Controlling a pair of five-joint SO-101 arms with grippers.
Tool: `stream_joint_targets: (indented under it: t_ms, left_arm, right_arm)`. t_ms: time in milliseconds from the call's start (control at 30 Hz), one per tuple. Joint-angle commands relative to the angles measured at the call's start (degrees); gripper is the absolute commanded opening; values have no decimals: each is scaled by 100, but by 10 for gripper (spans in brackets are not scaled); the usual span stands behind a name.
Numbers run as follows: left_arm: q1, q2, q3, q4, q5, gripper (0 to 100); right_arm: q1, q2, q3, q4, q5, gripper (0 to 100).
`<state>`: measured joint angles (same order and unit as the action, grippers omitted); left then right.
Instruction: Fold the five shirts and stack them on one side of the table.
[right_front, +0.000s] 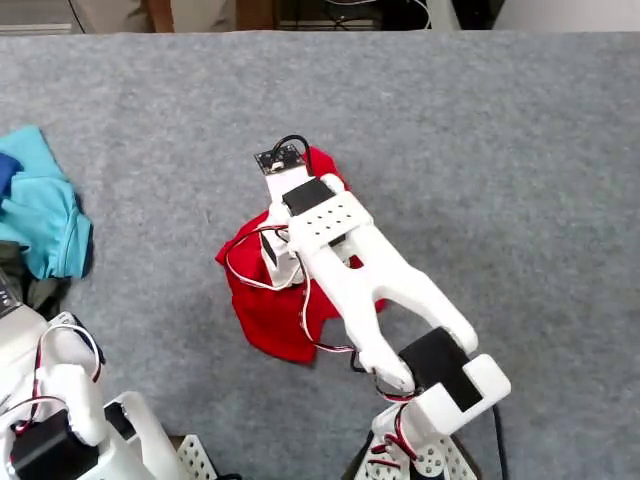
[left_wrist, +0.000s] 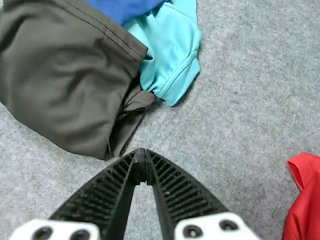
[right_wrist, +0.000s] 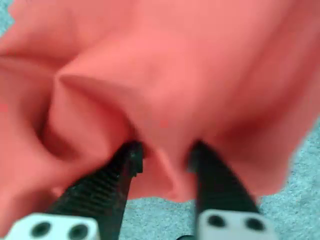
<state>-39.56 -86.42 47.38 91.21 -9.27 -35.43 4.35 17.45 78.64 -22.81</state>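
Red shirt (right_front: 265, 310): crumpled under the right claw (right_wrist: 164, 152).
Right claw: spread, straddling a raised fold.
Left claw (left_wrist: 141, 159): clenched, empty.
Handling: likely soft, light, floppy — pinch a hem, not the bunch.

Left fingers (left_wrist: 112, 187) pressed together, olive shirt (left_wrist: 60, 75), teal shirt (left_wrist: 170, 45), blue shirt (left_wrist: 125, 7), red shirt (left_wrist: 302, 200) apart
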Motion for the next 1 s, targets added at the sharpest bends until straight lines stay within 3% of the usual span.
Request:
stream_joint_targets:
  t_ms: [0,100,267,333,633,967]
  left_arm:
    - [62,-4,9,-105,35,20]
    - [62,22,9,-105,18,21]
    - [97,40,-88,-105,9,39]
    - [325,40,-237,-105,9,65]
    - [2673,48,-659,-343,193,71]
    - [4360,541,-563,-1020,519,74]
  right_arm:
    - [22,-4,-22,149,9,23]
    - [251,-4,-409,624,0,4]
    - [1024,-4,-1903,2295,0,5]
    - [1455,-57,-2343,2365,88,5]
    - [3213,-760,-2615,2356,1336,6]
    - [5112,-875,-1974,2347,2963,8]
